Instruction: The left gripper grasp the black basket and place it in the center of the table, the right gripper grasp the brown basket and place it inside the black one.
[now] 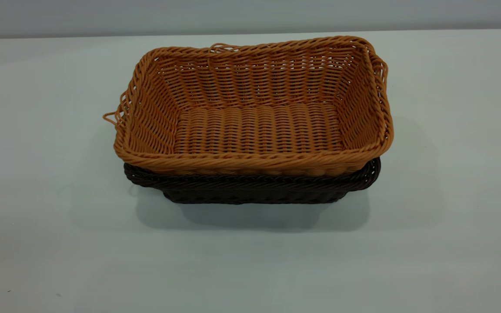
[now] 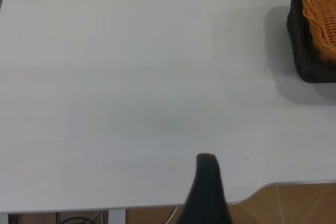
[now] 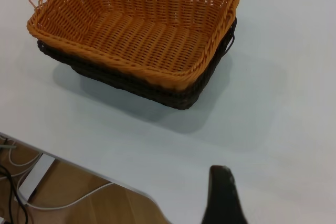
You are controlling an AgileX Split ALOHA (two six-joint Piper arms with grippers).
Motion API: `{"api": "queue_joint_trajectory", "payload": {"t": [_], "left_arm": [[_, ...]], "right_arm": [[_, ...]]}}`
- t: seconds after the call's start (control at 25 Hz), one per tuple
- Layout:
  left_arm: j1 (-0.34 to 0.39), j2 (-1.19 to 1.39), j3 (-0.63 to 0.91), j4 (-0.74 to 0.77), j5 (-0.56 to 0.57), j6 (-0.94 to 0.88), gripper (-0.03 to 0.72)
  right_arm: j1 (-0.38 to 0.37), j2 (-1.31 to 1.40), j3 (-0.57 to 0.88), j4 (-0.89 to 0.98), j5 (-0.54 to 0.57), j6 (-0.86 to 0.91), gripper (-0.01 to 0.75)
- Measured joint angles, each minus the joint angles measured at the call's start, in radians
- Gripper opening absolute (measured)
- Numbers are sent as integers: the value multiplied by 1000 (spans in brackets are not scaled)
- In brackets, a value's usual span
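The brown basket (image 1: 255, 108) sits nested inside the black basket (image 1: 250, 189) in the middle of the table (image 1: 41, 217). Only the dark rim and lower wall of the black one show beneath it. Neither gripper appears in the exterior view. In the left wrist view a dark part of the left gripper (image 2: 207, 182) hangs over the table edge, far from the baskets' corner (image 2: 310, 51). In the right wrist view a dark part of the right gripper (image 3: 223, 192) is over the table, well apart from the brown basket (image 3: 136, 30) and the black basket (image 3: 157, 90).
The table's edge and a wooden floor (image 2: 294, 203) show in the left wrist view. The right wrist view shows the table edge, floor and white cables (image 3: 63, 203). Bare white table surface surrounds the stacked baskets on all sides.
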Motion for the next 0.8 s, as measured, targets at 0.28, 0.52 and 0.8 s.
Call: {"api": "queue_joint_trajectory", "payload": {"t": [0.28,0.52,0.8], "left_arm": [[0,0,0,1,0,-4,548],[0,0,0,1,0,-4,548],[0,0,0,0,0,-4,548]], "right_arm": [[0,0,0,0,0,0,385],[-74,0,0,6,0,-3,349],[-195,0,0,-107,-12,118,300]]}}
